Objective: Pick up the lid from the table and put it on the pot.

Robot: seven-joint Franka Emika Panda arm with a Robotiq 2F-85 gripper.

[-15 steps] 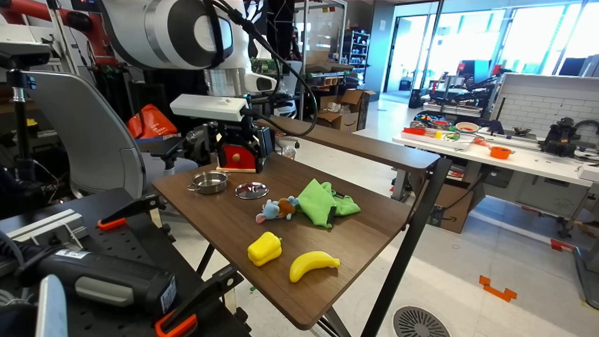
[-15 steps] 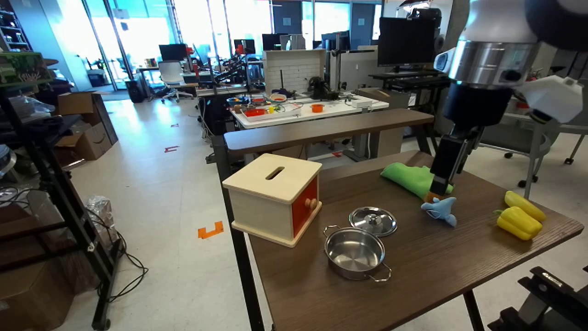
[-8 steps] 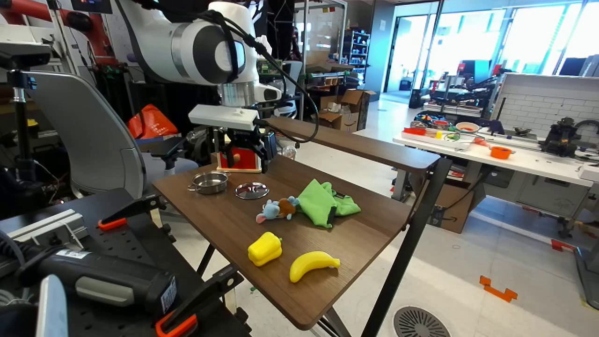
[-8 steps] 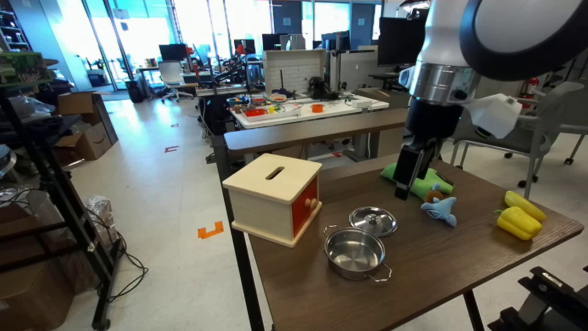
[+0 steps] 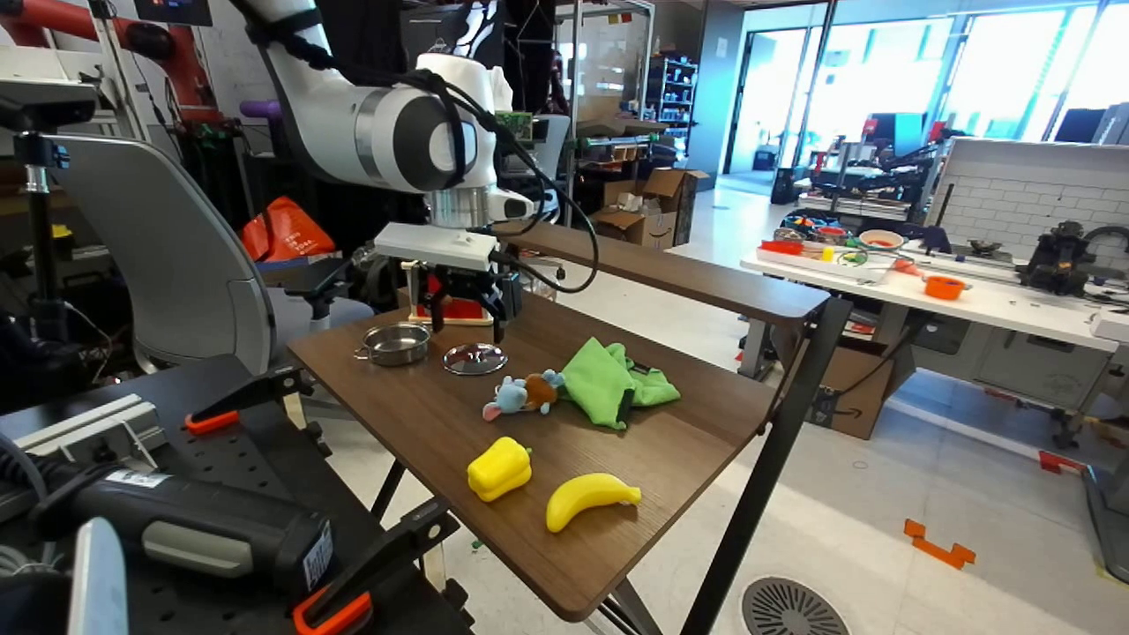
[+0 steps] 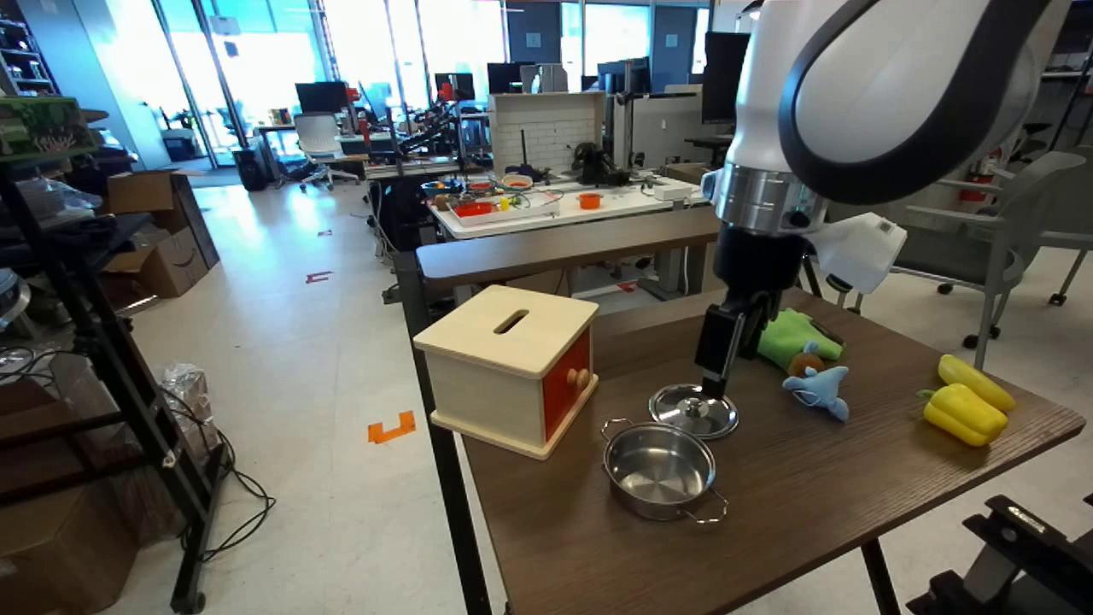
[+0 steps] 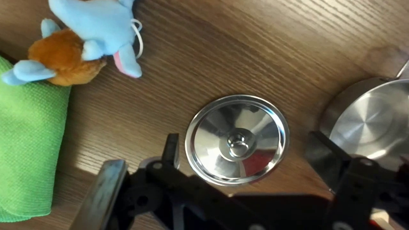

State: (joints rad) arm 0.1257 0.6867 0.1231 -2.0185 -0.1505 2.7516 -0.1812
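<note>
The lid is a shiny round silver disc with a small knob, lying flat on the table in both exterior views (image 5: 475, 360) (image 6: 683, 415) and the wrist view (image 7: 214, 127). The pot is small, round and silver with wire handles. It stands open beside the lid in both exterior views (image 5: 396, 345) (image 6: 659, 471) and is partly cut off in the wrist view (image 7: 367, 121). My gripper (image 5: 468, 332) is open and empty above the lid. In the wrist view its fingertips (image 7: 243, 135) are spread on either side of the lid, one overlapping the pot's near side.
A wooden box with a red front (image 6: 512, 376) stands near the pot and lid. A blue and brown plush toy (image 6: 820, 393) and a green cloth (image 5: 609, 388) lie on the lid's other side. A yellow pepper (image 5: 499, 469) and banana (image 5: 589, 501) lie further along the table.
My gripper has moved from near the plush toy and cloth toward the lid, and has come lower. The lid, the pot and the other objects have not moved.
</note>
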